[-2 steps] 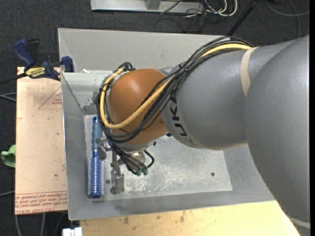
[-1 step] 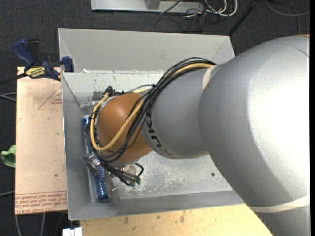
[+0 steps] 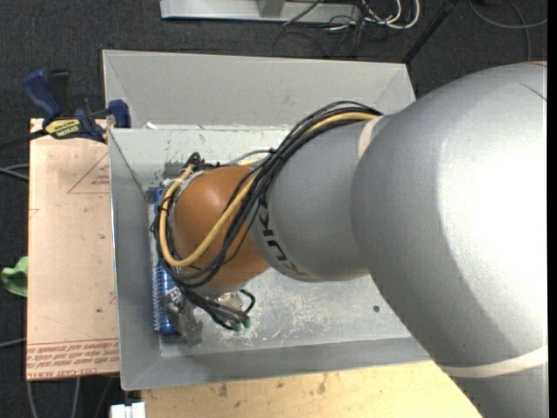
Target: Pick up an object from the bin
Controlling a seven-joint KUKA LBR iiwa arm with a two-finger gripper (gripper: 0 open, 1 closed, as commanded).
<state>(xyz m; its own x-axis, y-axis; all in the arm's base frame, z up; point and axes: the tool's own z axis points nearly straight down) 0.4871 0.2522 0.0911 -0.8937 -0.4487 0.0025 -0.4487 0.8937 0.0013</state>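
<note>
A long blue ridged thing (image 3: 161, 296) lies along the bin's left wall, mostly hidden under the arm. A short piece of it, or of a similar blue thing, shows higher up (image 3: 157, 196). A grey metal part of my gripper (image 3: 185, 319) pokes out low in the bin's front left corner, right beside the blue thing's lower end. Whether it touches the blue thing is hidden.
The arm with its orange dome and looped cables covers most of the bin floor. A bare strip of floor shows along the front wall, to the right of the gripper. The left and front walls stand close to the gripper.
</note>
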